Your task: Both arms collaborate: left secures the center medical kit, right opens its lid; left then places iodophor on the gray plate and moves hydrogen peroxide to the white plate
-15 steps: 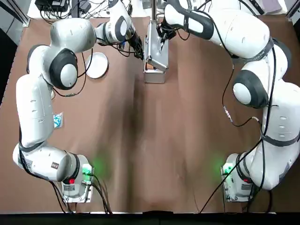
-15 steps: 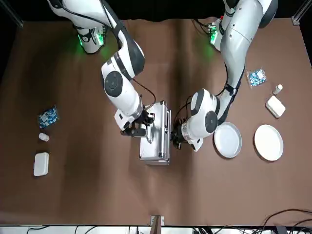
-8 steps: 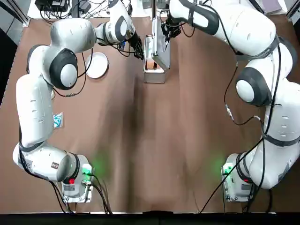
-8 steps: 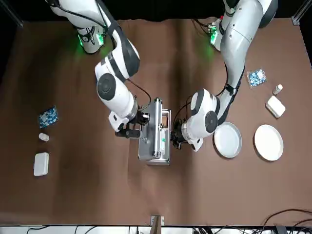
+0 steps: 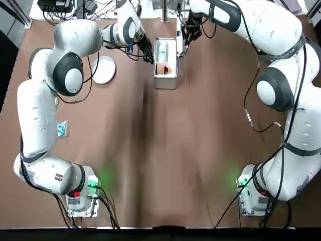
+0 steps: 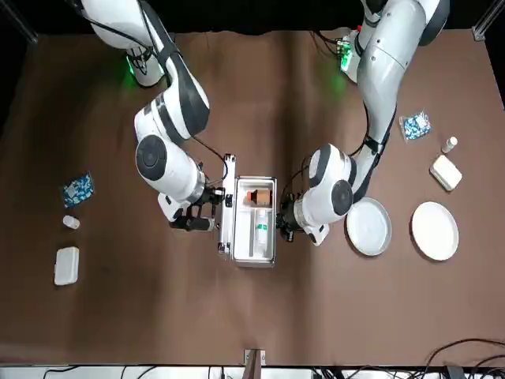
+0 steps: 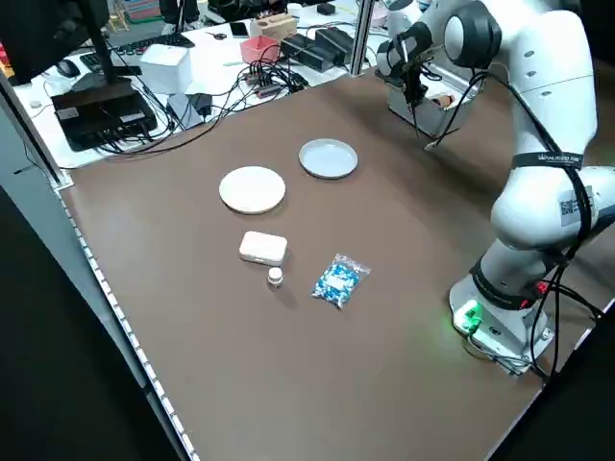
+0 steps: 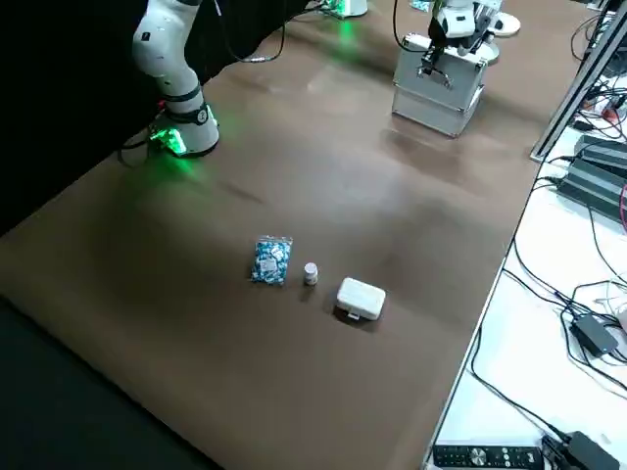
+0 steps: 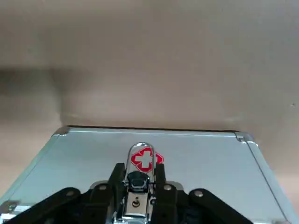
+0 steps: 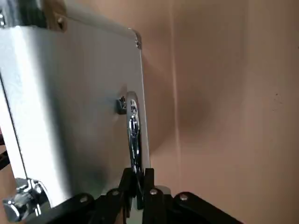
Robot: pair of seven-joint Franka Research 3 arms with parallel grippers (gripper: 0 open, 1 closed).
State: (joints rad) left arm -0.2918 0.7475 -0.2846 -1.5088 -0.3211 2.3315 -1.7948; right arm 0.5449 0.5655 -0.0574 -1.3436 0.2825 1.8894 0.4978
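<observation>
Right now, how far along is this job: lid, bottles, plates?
Done: the lid stands upright, so the medical kit is open. In hand: the right end effector grips the lid's handle, and the left end effector clamps the kit's side. Left: the iodophor and hydrogen peroxide lie inside the kit; the gray plate and white plate are bare.

Overhead and front cameras face each other, sharing the medical kit (image 5: 165,63)

- Even, bright overhead light covers the brown desk (image 5: 150,165).
- Green glows tint the desk beside both arm bases.
- Both wrist views look soft and washed out.
- Darkness borders the right side view.
</observation>
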